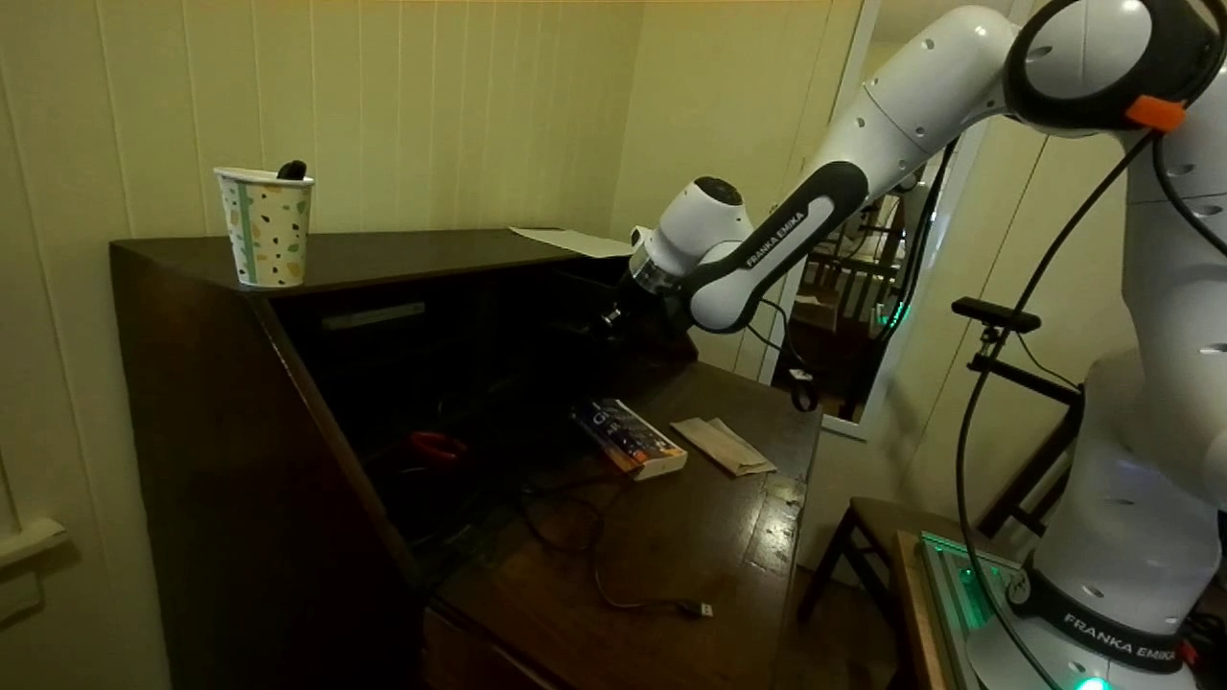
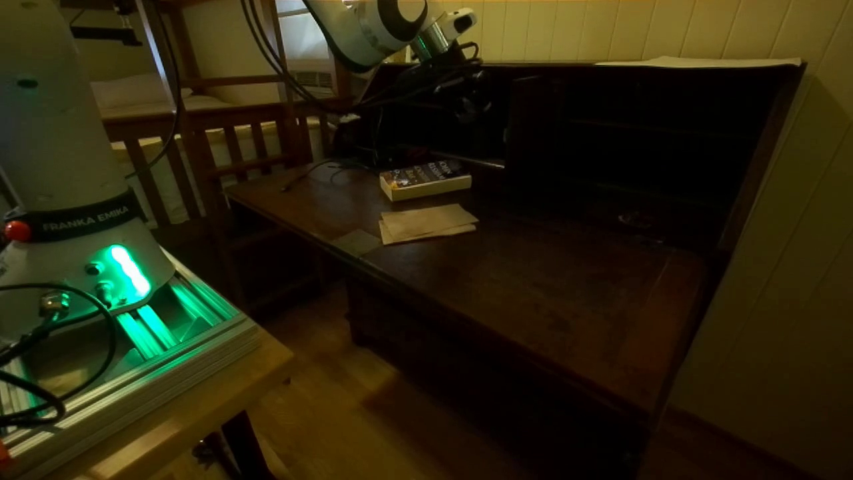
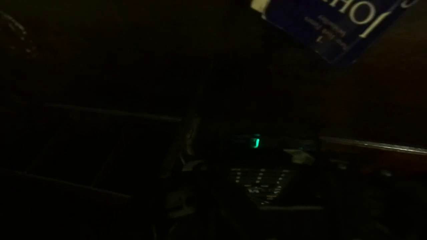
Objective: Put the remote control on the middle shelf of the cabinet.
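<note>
Nearest in the wrist view, the claw hangs by the cabinet, its spread and any hold impossible to tell.

The glossy white, black-banded robot arm slopes upward from the dark gripper, whose jaws seem too shadowed to read.

"FRANKA EMIKA" stands in white letters along the robot arm in an exterior view, and the same brand name runs around its base in both exterior views. On the book, the wrist view shows the large capitals J, O and H; the smaller lines are too blurred to read, as are rows of pale marks lower down.
</note>
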